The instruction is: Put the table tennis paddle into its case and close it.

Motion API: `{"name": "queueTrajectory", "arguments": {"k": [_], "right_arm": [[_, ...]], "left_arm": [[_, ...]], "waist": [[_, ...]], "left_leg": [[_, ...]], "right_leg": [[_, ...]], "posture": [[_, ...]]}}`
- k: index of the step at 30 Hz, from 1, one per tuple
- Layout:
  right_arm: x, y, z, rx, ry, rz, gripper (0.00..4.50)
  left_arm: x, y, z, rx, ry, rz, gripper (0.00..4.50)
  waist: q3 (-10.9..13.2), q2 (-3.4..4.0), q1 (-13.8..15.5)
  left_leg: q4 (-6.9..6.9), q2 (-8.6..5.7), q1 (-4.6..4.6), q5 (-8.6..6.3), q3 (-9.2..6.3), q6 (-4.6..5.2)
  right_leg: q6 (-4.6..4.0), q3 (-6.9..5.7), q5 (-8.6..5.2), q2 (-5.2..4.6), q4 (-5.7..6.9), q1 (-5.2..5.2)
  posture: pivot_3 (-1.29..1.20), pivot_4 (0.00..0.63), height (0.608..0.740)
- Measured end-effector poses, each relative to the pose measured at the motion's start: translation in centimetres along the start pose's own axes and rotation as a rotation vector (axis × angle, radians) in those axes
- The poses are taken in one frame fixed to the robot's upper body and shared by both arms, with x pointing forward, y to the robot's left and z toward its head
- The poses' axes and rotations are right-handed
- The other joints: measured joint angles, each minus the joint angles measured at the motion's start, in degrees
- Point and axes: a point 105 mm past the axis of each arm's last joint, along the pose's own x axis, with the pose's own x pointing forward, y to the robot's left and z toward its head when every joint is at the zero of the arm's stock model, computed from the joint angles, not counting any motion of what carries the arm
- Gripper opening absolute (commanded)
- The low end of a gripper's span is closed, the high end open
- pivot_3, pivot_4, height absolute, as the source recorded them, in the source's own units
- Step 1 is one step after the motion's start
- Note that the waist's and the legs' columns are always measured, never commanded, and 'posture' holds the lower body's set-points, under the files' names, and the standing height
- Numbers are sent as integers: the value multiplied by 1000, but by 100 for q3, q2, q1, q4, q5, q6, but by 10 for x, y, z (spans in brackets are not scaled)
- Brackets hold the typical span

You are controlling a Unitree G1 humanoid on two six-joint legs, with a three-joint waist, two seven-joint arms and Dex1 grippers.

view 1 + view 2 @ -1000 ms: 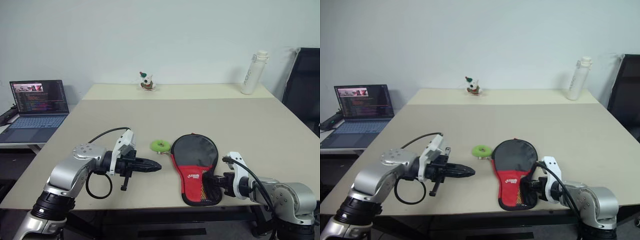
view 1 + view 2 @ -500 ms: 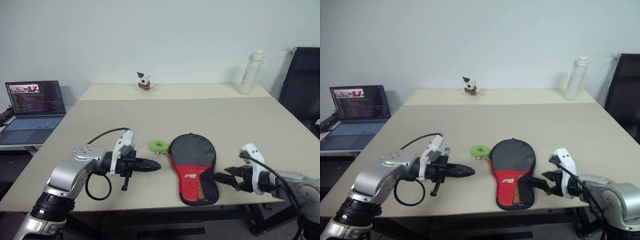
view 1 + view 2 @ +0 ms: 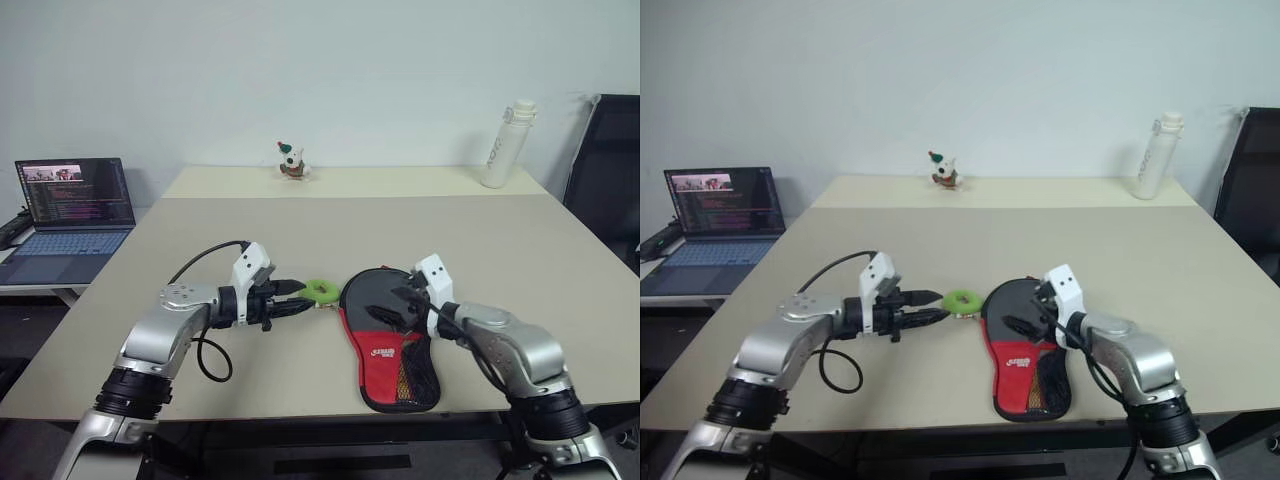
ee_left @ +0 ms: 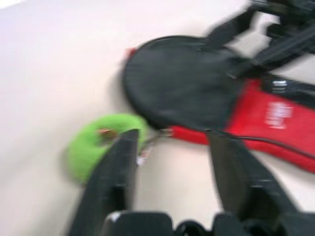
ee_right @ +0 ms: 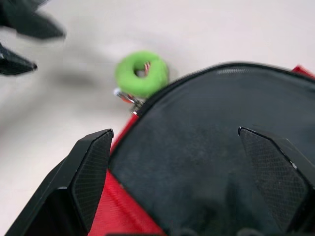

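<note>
Two grippers, left [image 3: 297, 301] and right [image 3: 385, 312], both spread open, hover at centre frame over the case [image 3: 390, 335]. It lies flat, seemingly holding the paddle; the zip looks unfinished.

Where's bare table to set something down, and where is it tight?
Free: the wide stretch between the case and the far toy and bottle; also the table's left side. Crowded: around the green ring, with the left gripper and right gripper closing in.

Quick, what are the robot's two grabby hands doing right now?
Left gripper: jaws open, holding nothing, by the green ring.
Right gripper: jaws open over the case.
</note>
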Motion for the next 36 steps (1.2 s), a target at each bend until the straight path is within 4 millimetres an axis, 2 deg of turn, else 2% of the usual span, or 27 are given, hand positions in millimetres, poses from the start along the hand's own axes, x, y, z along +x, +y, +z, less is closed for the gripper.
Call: {"name": "queueTrajectory", "arguments": {"k": [2, 3, 9, 16, 21, 25, 28, 36], "right_arm": [[3, 2, 0, -19, -5, 2, 4500], [4, 4, 0, -29, -4, 5, 4500], [7, 10, -13, -43, 31, 21, 4500], [12, 16, -14, -45, 26, 21, 4500], [12, 14, -16, -47, 30, -6, 4500], [12, 10, -18, -54, 37, -42, 4500], [11, 6, -18, -65, 41, -71, 4500], [12, 3, -14, -92, 19, -97, 4500]], "left_arm": [[4, 6, -1, 8, 5, 39, 4243], [5, 8, -1, 11, 7, 52, 4460], [20, 23, -8, 20, 67, 99, 4460], [49, 42, -32, -48, 158, 130, 4460], [65, 44, -40, -94, 184, 131, 4460], [68, 41, -43, -103, 185, 112, 4460], [71, 38, -43, -107, 174, 96, 3830], [74, 29, -47, -124, 162, 45, 915]], "waist": [[0, 0, -2], [0, 0, -2], [0, -1, -3], [1, -3, -2], [4, -8, -3], [3, -9, -4], [1, -11, 0], [0, -13, -6]], "left_leg": [[0, -1, 1, 0, 0, 0], [0, 0, 1, 0, -1, 0], [3, -2, 5, 0, -1, 0], [4, -4, 3, 0, 0, 0], [3, -4, 2, 0, 0, 0], [4, -4, 6, 0, 0, -1], [5, -4, 7, 0, -1, -1], [9, -4, 20, 1, -1, 0]], "right_leg": [[0, -1, 0, 0, 3, 0], [0, -1, 0, 1, 4, 0], [-1, -1, 1, 2, 12, 0], [0, -4, 1, 2, 10, 0], [1, -5, 1, 2, 10, -1], [1, -5, 1, 2, 15, 1], [1, -6, 2, 2, 16, 3], [2, -5, 2, 2, 25, 12]], "posture": [[0, 150, 740], [0, 150, 740], [0, 150, 740], [0, 150, 740], [0, 150, 740], [0, 150, 740], [0, 150, 740], [0, 150, 740]]}}
